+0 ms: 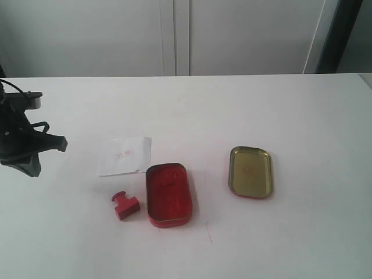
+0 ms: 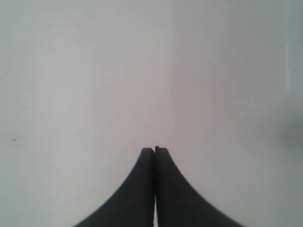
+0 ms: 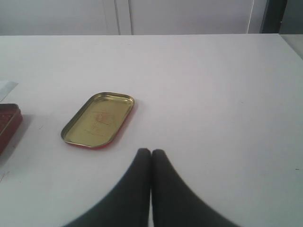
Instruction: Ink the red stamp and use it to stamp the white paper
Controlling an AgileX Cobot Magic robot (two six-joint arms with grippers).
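Red stamp (image 1: 125, 206) lies on its side on white bench (image 1: 302, 110), just beside open red ink-pad tin (image 1: 168, 193) and near white paper (image 1: 124, 155). Paper bears faint red print, too blurred to read. Gold-lined lid (image 1: 250, 171) well apart; faint mark inside, illegible. Left jaws pressed together, holding nothing, over bare bench. Right jaws likewise, near lid.

1. Worktop (image 1: 302, 110): white, flat and matte, with a faint reddish streak (image 1: 208, 233) near its front.
2. Ink-pad tin (image 1: 168, 195): oblong with rounded corners and red walls. It lies open with the mottled red pad facing up.
3. Tin lid (image 1: 250, 172): same oblong shape, lying inside up and apart from the tin on its right. The interior is dull gold with a faint red print, and the outer rim is red.
4. Wall panels (image 1: 244, 35): pale grey with vertical seams, behind the worktop.
5. Dark upright strip (image 1: 340, 35): at the far right corner.
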